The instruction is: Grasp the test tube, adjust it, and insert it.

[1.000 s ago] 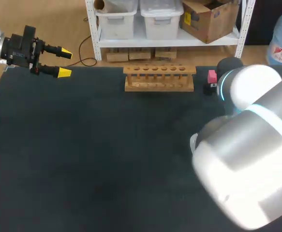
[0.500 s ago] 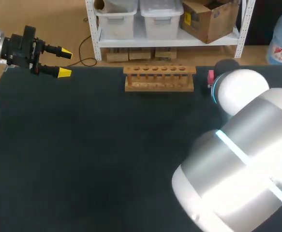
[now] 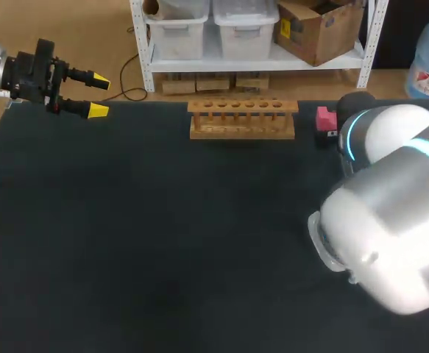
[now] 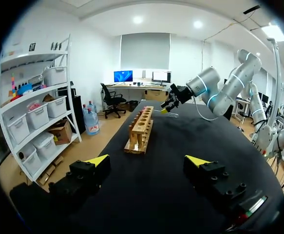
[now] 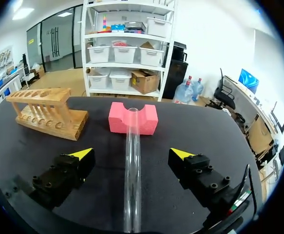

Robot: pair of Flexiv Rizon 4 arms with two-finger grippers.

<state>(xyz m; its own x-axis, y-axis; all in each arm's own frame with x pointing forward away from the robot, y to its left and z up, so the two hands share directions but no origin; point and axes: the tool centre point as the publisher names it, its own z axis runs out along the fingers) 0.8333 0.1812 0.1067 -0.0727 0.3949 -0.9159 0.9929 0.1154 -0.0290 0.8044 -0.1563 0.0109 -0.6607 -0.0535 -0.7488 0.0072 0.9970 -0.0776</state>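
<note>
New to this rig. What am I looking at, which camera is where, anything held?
A robot with two arms at a dark table. Each arm ends in a claw: two fingers with yellow tips. The head view looks down from above and behind: the left claw hangs by the far left corner, the silver right arm fills the right side. The two other pictures come from cameras on the wrists, looking along the fingers. On the table stand a wooden rack with a row of holes and a pink block. In the right wrist view a test tube lies with one end in the block's notch, between the open fingers of the right claw, which do not touch it. Nothing is held; the left claw is open and empty.
</note>
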